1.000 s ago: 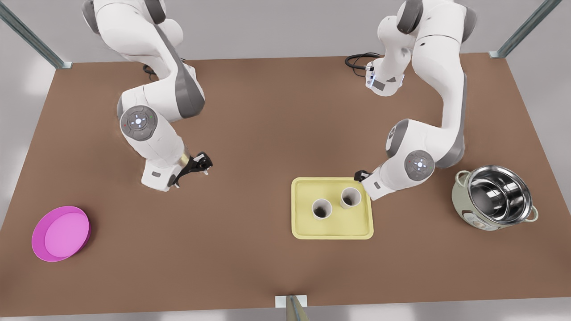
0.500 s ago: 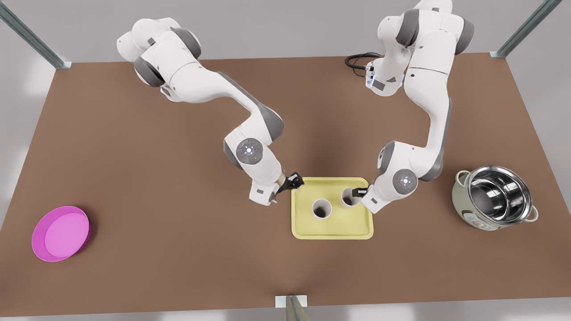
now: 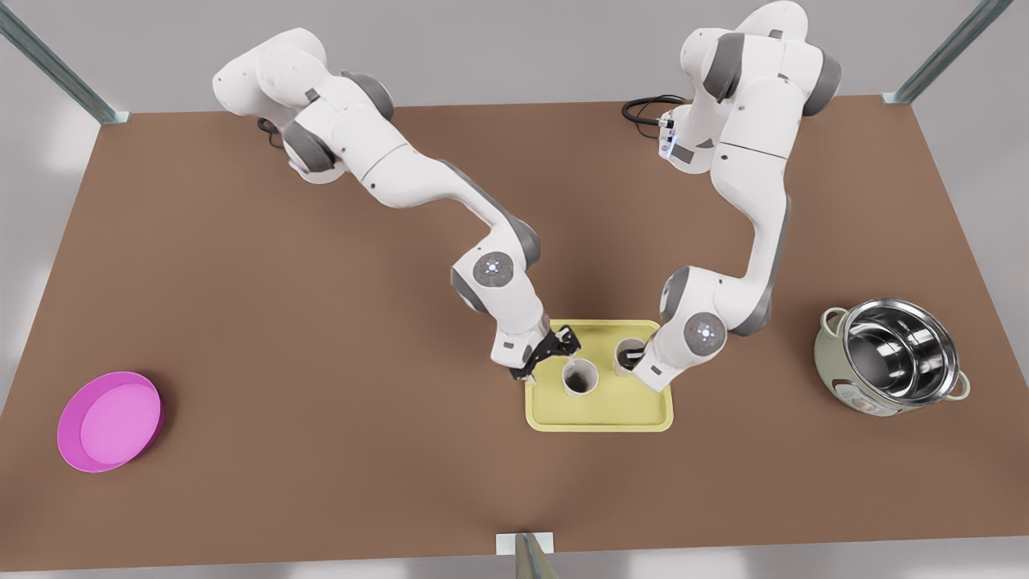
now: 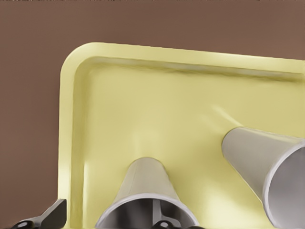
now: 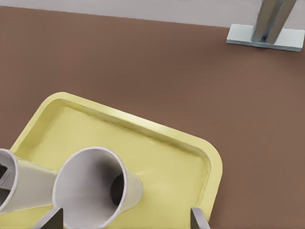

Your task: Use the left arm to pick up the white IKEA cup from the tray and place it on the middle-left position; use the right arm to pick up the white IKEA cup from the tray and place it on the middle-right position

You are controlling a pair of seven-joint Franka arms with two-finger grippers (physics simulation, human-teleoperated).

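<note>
left gripper: fingers spread, empty, over the pale yellow square tray's rim on the front view's left
left target: white tapered cup, upright, just beside and below it
right gripper: fingers wide, straddling the other white cup
both cups: upright on the tray

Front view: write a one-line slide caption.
Both arms reach over the yellow tray: left end effector beside one white cup, right end effector at the other cup.
</note>
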